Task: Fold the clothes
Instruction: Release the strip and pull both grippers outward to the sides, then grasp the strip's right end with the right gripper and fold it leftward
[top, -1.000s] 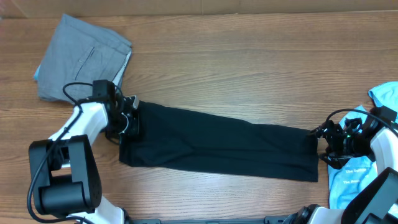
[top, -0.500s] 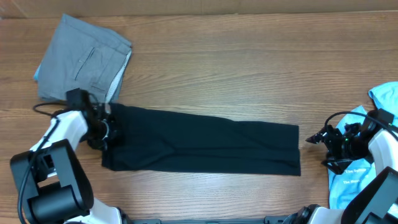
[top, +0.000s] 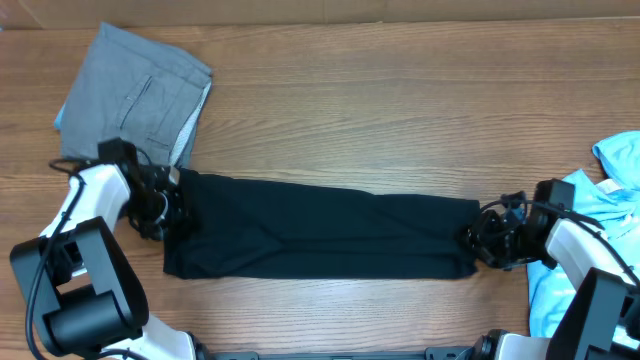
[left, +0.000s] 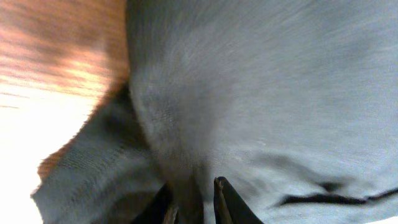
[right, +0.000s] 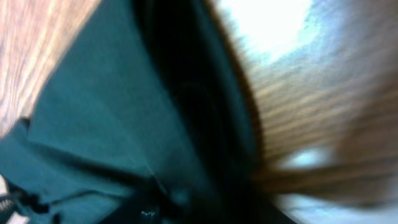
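The black T-shirt (top: 320, 235) lies folded into a long strip across the wooden table (top: 400, 120). My left gripper (top: 170, 207) is at its left end. In the left wrist view, my left gripper (left: 196, 200) is part open at a raised fold of the dark cloth (left: 261, 93). My right gripper (top: 478, 240) is at the strip's right end. The right wrist view is blurred: the cloth (right: 93, 124) fills the left side and the fingers cannot be made out. Folded grey trousers (top: 135, 95) lie at the back left. A light-blue printed shirt (top: 600, 220) lies at the right edge.
The grey trousers sit just behind my left arm (top: 95, 190). The light-blue shirt lies partly under my right arm (top: 575, 240). Bare wood runs along the back of the table behind the black strip.
The black T-shirt has slid left with my left gripper. My right gripper was apart from the shirt's right end half a second ago and has moved left onto it, its jaws narrowing.
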